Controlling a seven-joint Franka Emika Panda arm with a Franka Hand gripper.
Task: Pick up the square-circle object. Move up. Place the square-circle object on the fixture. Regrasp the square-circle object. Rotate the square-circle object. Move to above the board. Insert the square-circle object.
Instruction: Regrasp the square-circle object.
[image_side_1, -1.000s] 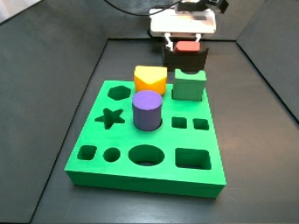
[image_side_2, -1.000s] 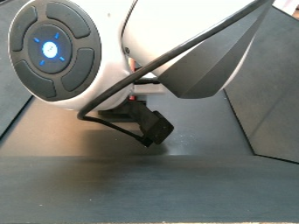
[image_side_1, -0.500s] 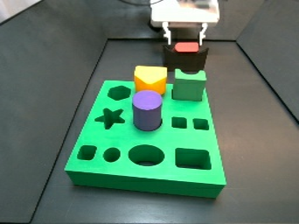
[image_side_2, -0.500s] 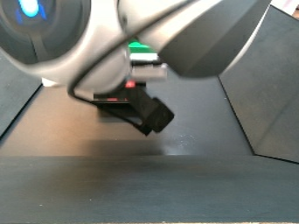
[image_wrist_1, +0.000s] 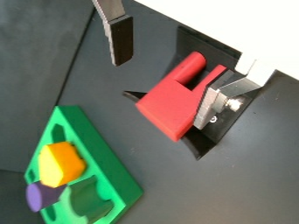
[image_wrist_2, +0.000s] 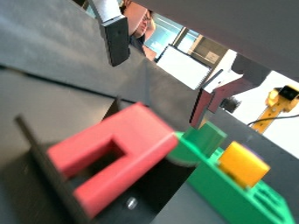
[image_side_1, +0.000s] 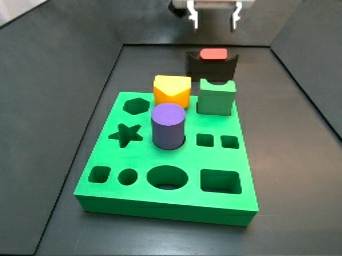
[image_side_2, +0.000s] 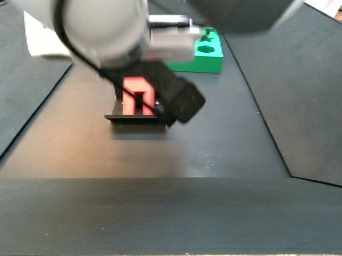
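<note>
The square-circle object (image_side_1: 213, 55) is a small red block resting on top of the black fixture (image_side_1: 214, 72) behind the board (image_side_1: 134, 160). In both wrist views it lies in the fixture's scoop (image_wrist_1: 176, 96) (image_wrist_2: 100, 153). My gripper (image_side_1: 215, 15) hangs open well above it, touching nothing. In both wrist views the gripper (image_wrist_1: 167, 68) (image_wrist_2: 163, 66) has its fingers spread wide, with the red block far below them. A side view shows the red block (image_side_2: 138, 98) seated in the fixture (image_side_2: 134, 121), partly behind the arm.
The green board holds a purple cylinder (image_side_1: 167, 127), a yellow-orange block (image_side_1: 171, 90) and a green cube (image_side_1: 217, 97) just in front of the fixture. Star, hexagon, circle and square holes stand open. Dark walls ring the work area.
The gripper has let go of the red block and risen straight up from the fixture. The block stays seated on the fixture.
</note>
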